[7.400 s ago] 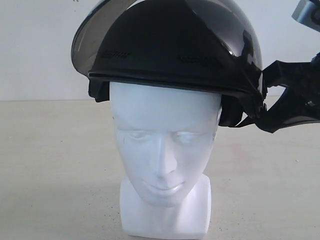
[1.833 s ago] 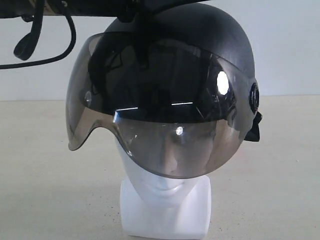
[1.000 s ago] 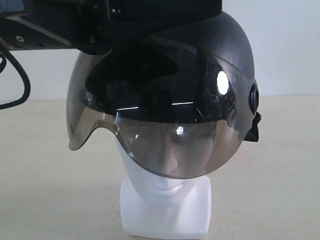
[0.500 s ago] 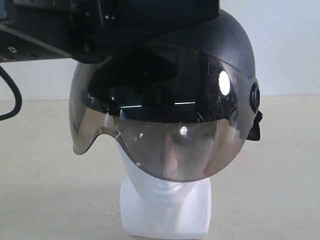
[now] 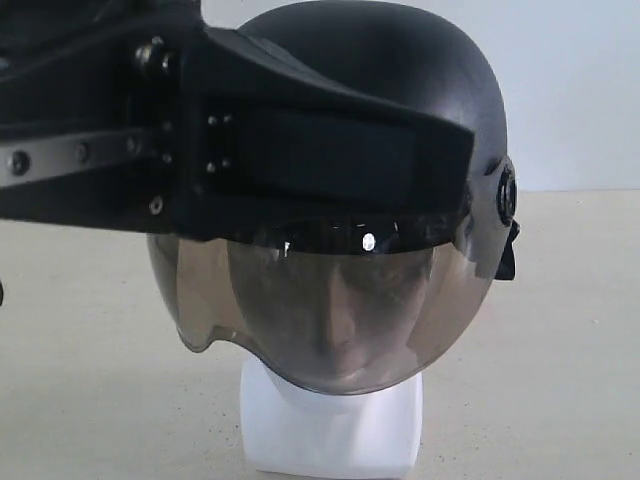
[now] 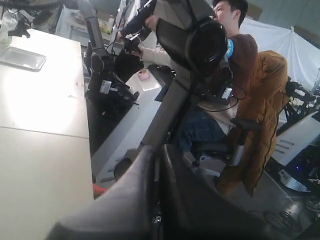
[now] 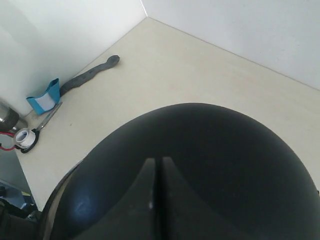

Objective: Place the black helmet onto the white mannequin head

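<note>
Right gripper (image 7: 155, 172) — fingers together, empty, laid over the crown of the black helmet (image 5: 420, 70); contact not discernible. Helmet: seated on the white mannequin head (image 5: 330, 435), visor (image 5: 330, 320) down over the face. Hazard: a sideways nudge from either arm would likely skew the loose shell or tip the head. Left arm (image 5: 330, 160) — level across the helmet's front; left gripper (image 6: 158, 170) fingers together, empty.

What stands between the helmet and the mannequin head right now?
Nothing visible: the black helmet already sits on the white mannequin head, visor down over the face. A robot arm crosses its front in the exterior view.
</note>
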